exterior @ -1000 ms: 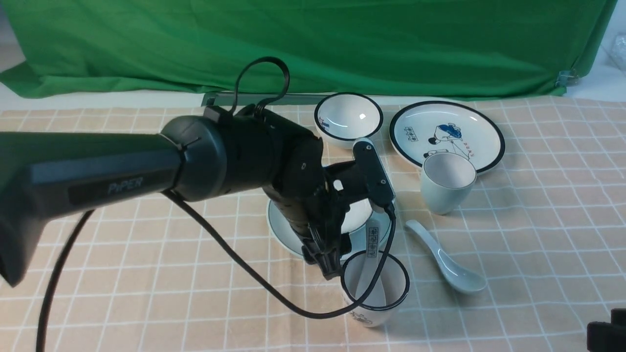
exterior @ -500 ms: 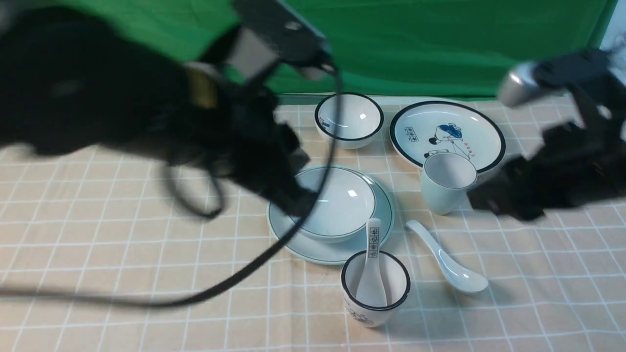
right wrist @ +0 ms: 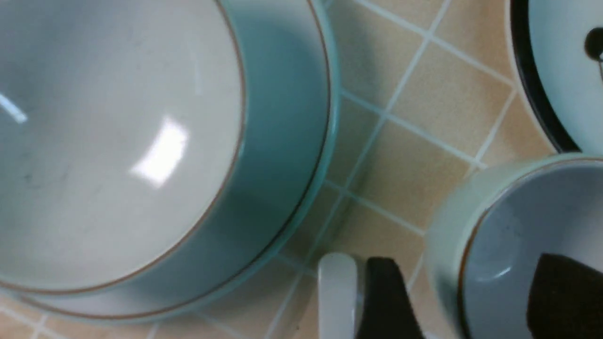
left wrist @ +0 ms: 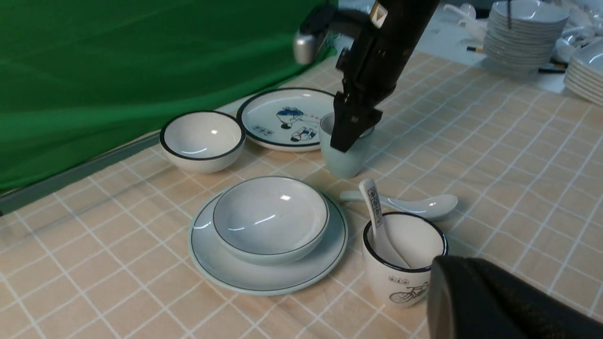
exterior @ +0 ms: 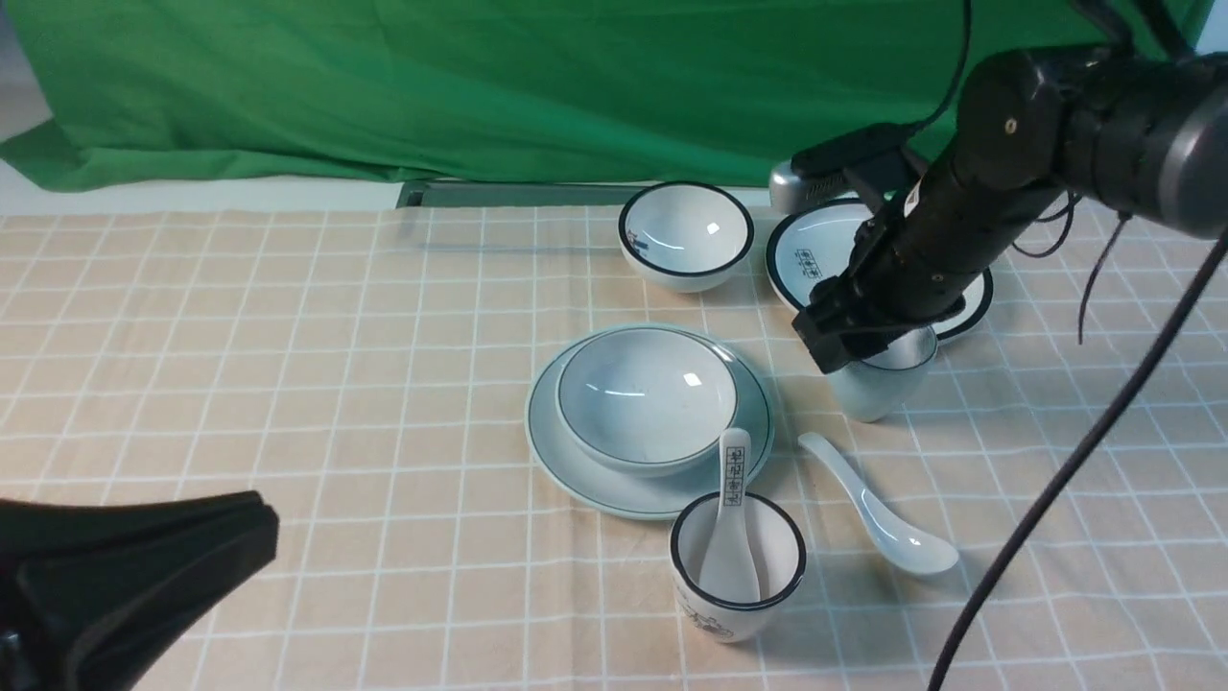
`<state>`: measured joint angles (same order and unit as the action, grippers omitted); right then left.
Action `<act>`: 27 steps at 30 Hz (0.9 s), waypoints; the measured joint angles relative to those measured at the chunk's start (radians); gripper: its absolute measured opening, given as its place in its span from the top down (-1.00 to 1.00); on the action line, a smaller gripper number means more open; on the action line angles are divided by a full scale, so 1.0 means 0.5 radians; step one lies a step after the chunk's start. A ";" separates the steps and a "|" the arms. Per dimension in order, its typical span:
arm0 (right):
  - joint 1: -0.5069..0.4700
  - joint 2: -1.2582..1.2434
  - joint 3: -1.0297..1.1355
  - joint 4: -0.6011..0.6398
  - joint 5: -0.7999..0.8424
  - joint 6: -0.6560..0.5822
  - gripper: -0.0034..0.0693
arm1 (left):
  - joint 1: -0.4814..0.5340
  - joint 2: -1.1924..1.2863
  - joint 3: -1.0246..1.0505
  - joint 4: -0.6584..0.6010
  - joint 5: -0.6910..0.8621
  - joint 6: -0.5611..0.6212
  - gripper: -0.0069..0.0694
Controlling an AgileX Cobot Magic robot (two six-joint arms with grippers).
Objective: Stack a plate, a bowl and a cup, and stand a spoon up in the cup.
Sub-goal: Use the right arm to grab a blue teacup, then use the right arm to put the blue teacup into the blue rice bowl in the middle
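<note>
The plain bowl [exterior: 645, 392] sits in the plain plate [exterior: 614, 485] at the table's middle; both also show in the left wrist view, the bowl [left wrist: 269, 219] and the plate [left wrist: 221, 263]. The plain cup [exterior: 878, 384] stands upright to their right. My right gripper [exterior: 844, 347] is open over the cup's rim, one finger [right wrist: 563, 296] inside the cup [right wrist: 452, 245] and one outside. The plain spoon [exterior: 881, 513] lies on the cloth in front of the cup. My left gripper [exterior: 261, 526] is drawn back at the near left, empty, its fingers together.
A black-rimmed cup [exterior: 737, 571] holding a spoon with printed characters [exterior: 733, 480] stands just in front of the plate. A black-rimmed bowl [exterior: 684, 233] and a cartoon plate [exterior: 815, 251] sit at the back. Stacks of white dishes [left wrist: 523, 23] stand off to the right.
My left arm has pulled away from over the bowl to the near left. My right arm has swung in from the right and come down onto the plain cup.
</note>
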<state>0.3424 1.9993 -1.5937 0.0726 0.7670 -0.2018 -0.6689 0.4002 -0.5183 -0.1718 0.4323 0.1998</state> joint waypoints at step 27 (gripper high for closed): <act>0.563 -0.082 -0.175 0.182 -0.094 -0.016 0.68 | 0.000 -0.045 0.000 0.001 -0.014 -0.031 0.82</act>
<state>0.6240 1.9585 -1.6814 0.1635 0.7201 -0.2100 -0.6689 0.3775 -0.5182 -0.1715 0.4253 0.1844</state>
